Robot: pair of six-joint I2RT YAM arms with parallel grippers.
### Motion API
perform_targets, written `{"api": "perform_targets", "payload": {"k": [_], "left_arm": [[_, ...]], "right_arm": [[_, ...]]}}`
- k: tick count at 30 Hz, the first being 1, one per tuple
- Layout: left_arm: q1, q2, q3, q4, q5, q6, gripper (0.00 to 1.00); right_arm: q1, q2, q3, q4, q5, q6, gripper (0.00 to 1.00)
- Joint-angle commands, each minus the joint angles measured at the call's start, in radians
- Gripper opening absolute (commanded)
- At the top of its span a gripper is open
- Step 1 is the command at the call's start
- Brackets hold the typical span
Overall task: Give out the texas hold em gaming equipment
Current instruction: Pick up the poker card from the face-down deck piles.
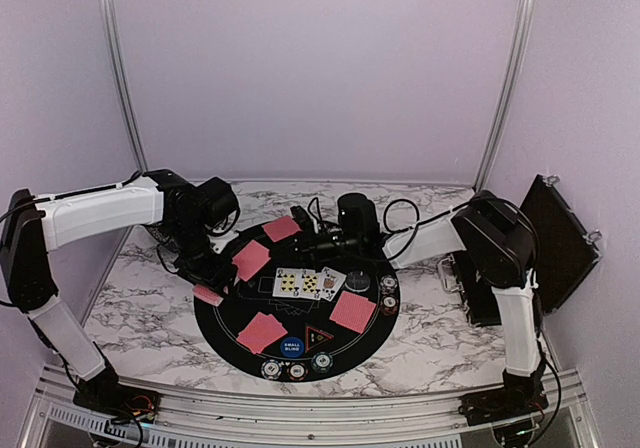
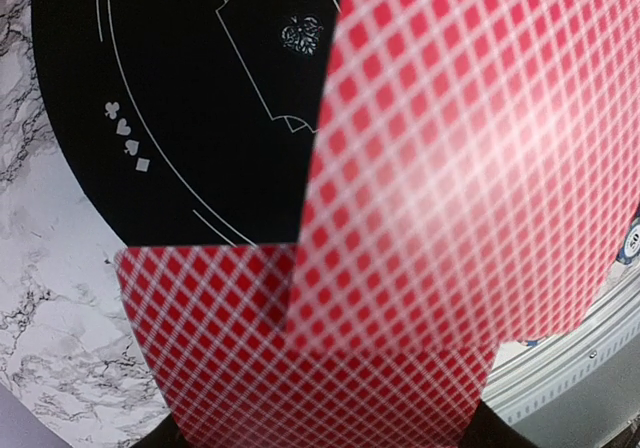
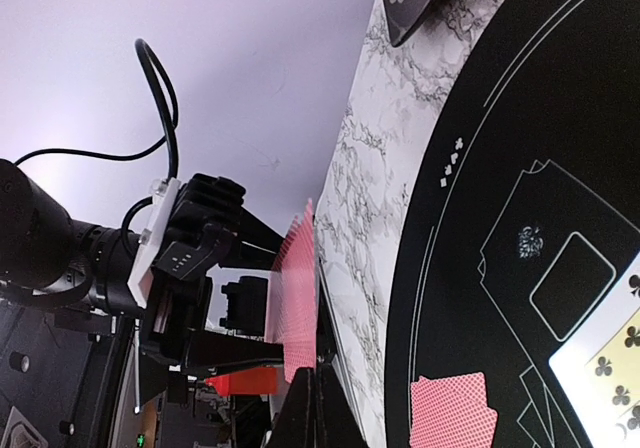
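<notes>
White arm shells (image 1: 100, 213), blk joints (image 1: 205, 208) (motor housings), loose blk cables (image 3: 139, 58), white wrist bracket (image 3: 150, 253)

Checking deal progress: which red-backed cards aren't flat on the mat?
The cards at the mat's left edge, held by the left gripper, and a card held up by the right gripper; three other piles lie flat.

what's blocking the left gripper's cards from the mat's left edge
Nothing visible: the left gripper holds the red-backed cards right at the left rim of the mat, and the black surface beside them looks bare.

Left end effector (image 1: 207, 288) closed, low.
</notes>
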Motion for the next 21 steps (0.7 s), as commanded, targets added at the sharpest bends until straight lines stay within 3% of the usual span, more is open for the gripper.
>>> {"api": "perform_targets", "payload": {"k": [1, 10, 21], "left_arm": [[0.013, -0.047, -0.018, -0.007, -0.012, -0.010, 0.56], [0.030, -0.070, -0.044, 0.000, -0.013, -0.014, 0.56], [0.038, -0.075, -0.038, 0.000, -0.011, -0.005, 0.56]], "right_arm": [[-0.029, -0.048, 0.006, 0.018, -0.047, -0.017, 0.00], [-0.090, -0.016, 0.051, -0.106, -0.156, -0.153, 0.00], [-0.105, 0.119, 0.316, -0.548, -0.182, -0.516, 0.00]]}}
